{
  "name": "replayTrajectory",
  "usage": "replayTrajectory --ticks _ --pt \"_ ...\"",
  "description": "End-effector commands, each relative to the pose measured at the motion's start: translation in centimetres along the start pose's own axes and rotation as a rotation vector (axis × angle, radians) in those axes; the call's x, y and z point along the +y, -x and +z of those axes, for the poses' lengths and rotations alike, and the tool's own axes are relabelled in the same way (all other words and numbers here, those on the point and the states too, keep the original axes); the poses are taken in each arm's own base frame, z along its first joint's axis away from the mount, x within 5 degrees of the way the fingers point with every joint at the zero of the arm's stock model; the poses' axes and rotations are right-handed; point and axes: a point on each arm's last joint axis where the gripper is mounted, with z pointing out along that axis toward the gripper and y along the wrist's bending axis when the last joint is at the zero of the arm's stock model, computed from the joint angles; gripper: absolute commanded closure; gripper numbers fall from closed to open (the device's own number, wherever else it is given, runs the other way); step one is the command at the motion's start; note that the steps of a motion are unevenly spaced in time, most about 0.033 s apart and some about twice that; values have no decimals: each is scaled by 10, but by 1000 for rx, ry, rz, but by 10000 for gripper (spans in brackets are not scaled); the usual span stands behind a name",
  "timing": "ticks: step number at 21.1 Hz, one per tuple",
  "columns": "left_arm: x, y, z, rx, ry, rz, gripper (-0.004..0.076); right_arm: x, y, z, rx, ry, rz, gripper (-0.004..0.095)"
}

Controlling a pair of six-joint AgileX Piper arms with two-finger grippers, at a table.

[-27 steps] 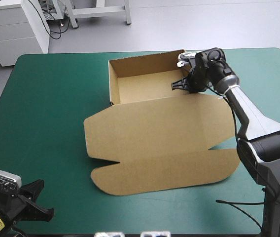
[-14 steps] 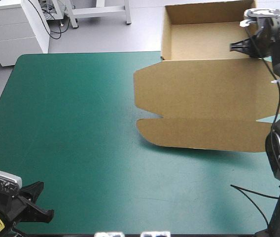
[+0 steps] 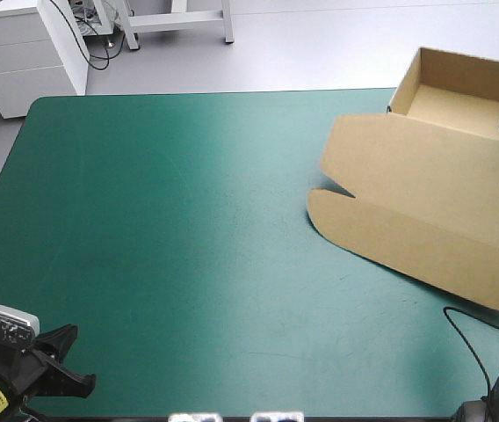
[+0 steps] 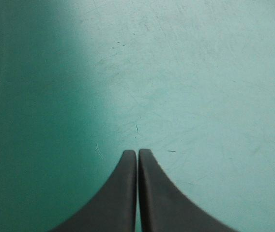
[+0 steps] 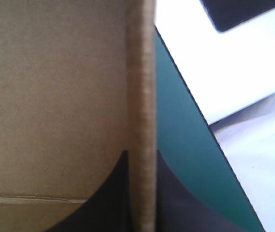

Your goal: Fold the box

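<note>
Squeezing one wall of the open brown cardboard box (image 3: 425, 198) between its black fingers (image 5: 111, 195), the right pincer (image 5: 141, 154) is probably carrying it aside, needing a gentle set-down next, while the closed, empty left pincer (image 4: 137, 152) is waiting.

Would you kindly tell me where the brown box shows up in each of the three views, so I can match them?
High view: the box sits at the teal-green cover's far right corner, its tray past the far edge.
Left wrist view: not in it; only cover ahead of the shut left hand.
Right wrist view: its wall edge stands between the right hand's fingers.
Shared landmark: the teal-green cover, in all three.
</note>
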Motion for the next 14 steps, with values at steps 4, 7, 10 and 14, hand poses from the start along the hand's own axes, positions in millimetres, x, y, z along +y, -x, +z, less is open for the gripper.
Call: replayTrajectory --ticks 4,7,10,14 --pt "3 8 -3 -45 33 18 731 -20 -28 31 153 -154 -71 916" --pt "3 7 -3 -38 34 18 731 -17 -29 31 157 -95 -93 840" --pt "3 5 -2 -13 36 18 731 -15 -28 28 151 -71 -105 583" --pt "4 -3 4 45 41 20 731 -15 -27 23 140 -74 -103 276"
